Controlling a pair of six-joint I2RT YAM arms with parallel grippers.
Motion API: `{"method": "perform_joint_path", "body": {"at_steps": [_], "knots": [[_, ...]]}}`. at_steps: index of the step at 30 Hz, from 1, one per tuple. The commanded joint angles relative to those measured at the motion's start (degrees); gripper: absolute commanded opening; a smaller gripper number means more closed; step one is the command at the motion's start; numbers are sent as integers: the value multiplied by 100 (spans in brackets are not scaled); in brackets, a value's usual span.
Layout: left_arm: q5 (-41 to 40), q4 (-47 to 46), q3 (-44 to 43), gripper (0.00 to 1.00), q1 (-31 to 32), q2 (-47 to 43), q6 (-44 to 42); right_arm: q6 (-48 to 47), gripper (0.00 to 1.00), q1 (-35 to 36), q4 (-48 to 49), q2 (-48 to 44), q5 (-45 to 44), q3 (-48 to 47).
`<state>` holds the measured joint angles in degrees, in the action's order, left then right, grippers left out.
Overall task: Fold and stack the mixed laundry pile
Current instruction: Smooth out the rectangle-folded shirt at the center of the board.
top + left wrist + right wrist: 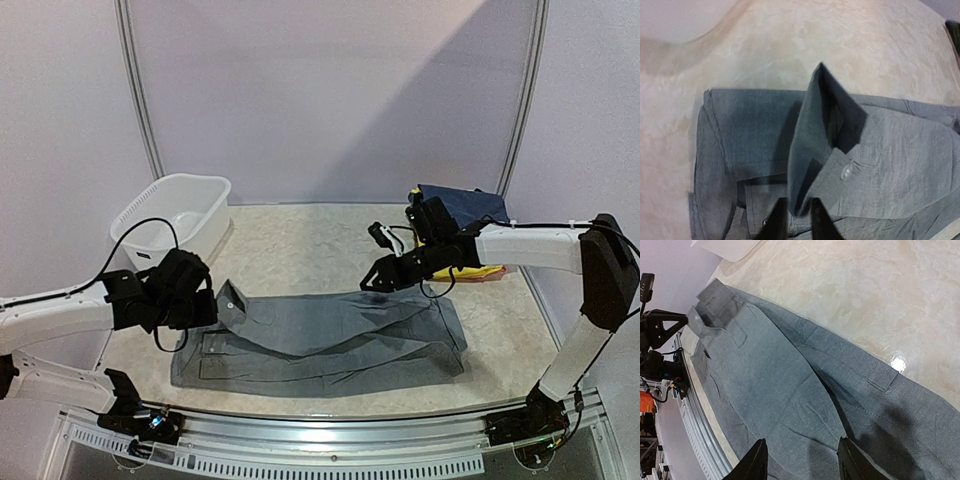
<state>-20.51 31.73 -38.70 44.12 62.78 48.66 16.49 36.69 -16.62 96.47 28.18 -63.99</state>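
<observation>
The large grey woven shirt (pixel 340 335) lay flat along the near half of the beige marbled table (pixel 300 240), one end toward the left arm and the other toward the right arm, with one half folded over the other. At the left end, one corner of the cloth stood raised off the rest, and a small white button (pixel 846 172) showed on the flap just beside it. The left gripper (pixel 796 222) was at that raised corner, its two dark fingers close together with the upright fold of cloth pinched between them. The right gripper (pixel 802 465) hung above the right end of the shirt, its jaws about half apart with nothing between them and only grey fabric below. A white plastic slotted basin (pixel 175 215) stood at the far left of the table, apart from the shirt. At the far right, behind the right arm, a dark navy garment (pixel 465 205) lay on the table, and a yellow garment (pixel 483 270) showed just beside it under the arm
</observation>
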Motion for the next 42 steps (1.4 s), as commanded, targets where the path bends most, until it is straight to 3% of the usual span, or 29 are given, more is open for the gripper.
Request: {"method": "perform_joint_path", "body": {"at_steps": [1, 5, 8, 11, 17, 22, 26, 34, 42], "knots": [[91, -411, 748, 28, -175, -720, 856, 19, 49, -2, 35, 212, 126, -205], [-207, -418, 1108, 42, -175, -1480, 864, 24, 49, -1, 28, 278, 126, -256], [-378, -480, 1035, 45, -175, -1585, 282, 30, 49, 5, -4, 302, 128, -304], [-248, -674, 659, 44, -171, -1056, -437, 60, 49, 35, -63, 269, 118, -315], [755, -1346, -303, 37, -160, 665, -1536, 128, 48, 288, -30, 282, 299, -202], [1750, -1689, -1074, 33, -107, 2115, -1951, 371, 43, 607, 394, 333, 656, 78], [1947, -1660, -1442, 30, -88, 2895, -2093, 584, 40, 674, 698, 597, 551, 274], [1504, -1447, -1406, 28, -118, 3277, -2276, 858, 37, 366, 1261, 1310, 197, 957], [1141, -1490, -1050, 25, -296, 3474, -2206, 936, 37, 139, 1248, 950, -45, 1683]]}}
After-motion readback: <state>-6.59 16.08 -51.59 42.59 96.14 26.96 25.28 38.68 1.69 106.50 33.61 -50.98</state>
